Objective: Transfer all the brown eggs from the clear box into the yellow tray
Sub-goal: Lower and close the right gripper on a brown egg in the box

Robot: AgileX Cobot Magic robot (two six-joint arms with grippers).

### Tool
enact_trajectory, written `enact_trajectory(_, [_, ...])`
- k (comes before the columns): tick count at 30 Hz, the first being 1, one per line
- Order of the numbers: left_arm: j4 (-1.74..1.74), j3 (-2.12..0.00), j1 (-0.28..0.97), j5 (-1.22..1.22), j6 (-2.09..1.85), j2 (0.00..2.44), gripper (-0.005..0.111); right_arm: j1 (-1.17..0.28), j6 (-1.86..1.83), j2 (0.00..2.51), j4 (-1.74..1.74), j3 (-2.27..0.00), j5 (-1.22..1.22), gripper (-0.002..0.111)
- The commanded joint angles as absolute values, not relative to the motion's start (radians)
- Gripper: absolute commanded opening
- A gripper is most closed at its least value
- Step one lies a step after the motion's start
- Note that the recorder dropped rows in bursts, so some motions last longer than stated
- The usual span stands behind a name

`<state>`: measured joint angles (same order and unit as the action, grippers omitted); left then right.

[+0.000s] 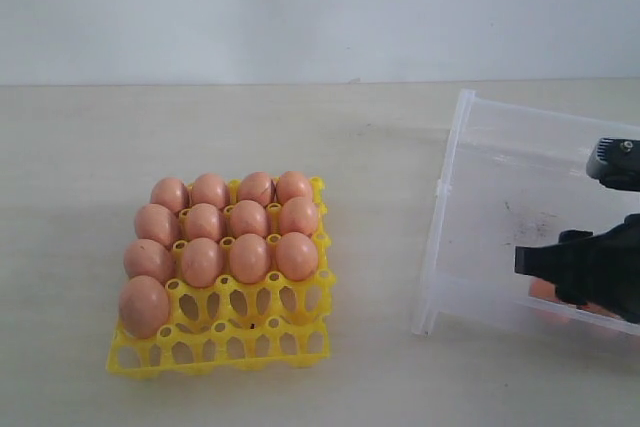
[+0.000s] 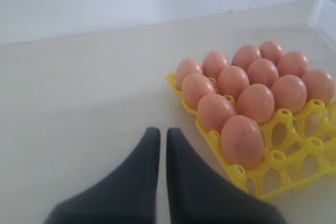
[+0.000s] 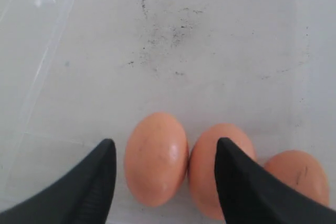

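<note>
The yellow tray (image 1: 300,339) sits left of centre with several brown eggs (image 1: 249,257) filling its back rows and one cup of the front-left corner. The clear box (image 1: 470,197) lies at the right. Three brown eggs lie together on its floor: one (image 3: 156,157) between my right gripper's fingers, a second (image 3: 206,171) touching it and partly under one finger, a third (image 3: 299,177) beyond. My right gripper (image 3: 165,142) is open and low over them, its fingers clear of the egg. My left gripper (image 2: 163,130) is shut on nothing, over bare table beside the tray (image 2: 273,182).
The pale tabletop (image 1: 200,147) runs back to a white wall (image 1: 300,7). The box's left wall (image 1: 520,312) stands between the tray and the loose eggs. Dark smudges mark the box floor (image 3: 163,30).
</note>
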<state>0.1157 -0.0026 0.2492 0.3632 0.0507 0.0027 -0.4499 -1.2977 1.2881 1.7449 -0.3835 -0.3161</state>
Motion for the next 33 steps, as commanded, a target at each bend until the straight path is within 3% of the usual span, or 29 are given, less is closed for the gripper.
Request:
enact_trajectory(1, [0.117, 0.000, 0.254, 0.360, 0.059, 0.000, 0.004, -0.446, -1.309, 1.389, 1.744, -0.425, -0.299, 0.047])
enact_trajectory(12, [0.117, 0.000, 0.254, 0.360, 0.059, 0.000, 0.004, -0.427, -1.309, 1.586, 1.744, -0.504, -0.262, 0.045])
enact_trajectory(14, [0.117, 0.000, 0.254, 0.360, 0.059, 0.000, 0.004, -0.423, -1.309, 1.604, 1.744, -0.516, -0.225, 0.035])
enact_trajectory(18, [0.117, 0.000, 0.254, 0.360, 0.059, 0.000, 0.004, -0.423, -1.352, 1.624, 1.744, -0.553, -0.102, -0.001])
enact_trajectory(33, [0.117, 0.000, 0.254, 0.360, 0.059, 0.000, 0.004, -0.603, -1.373, 1.849, 1.744, -0.763, -0.038, 0.000])
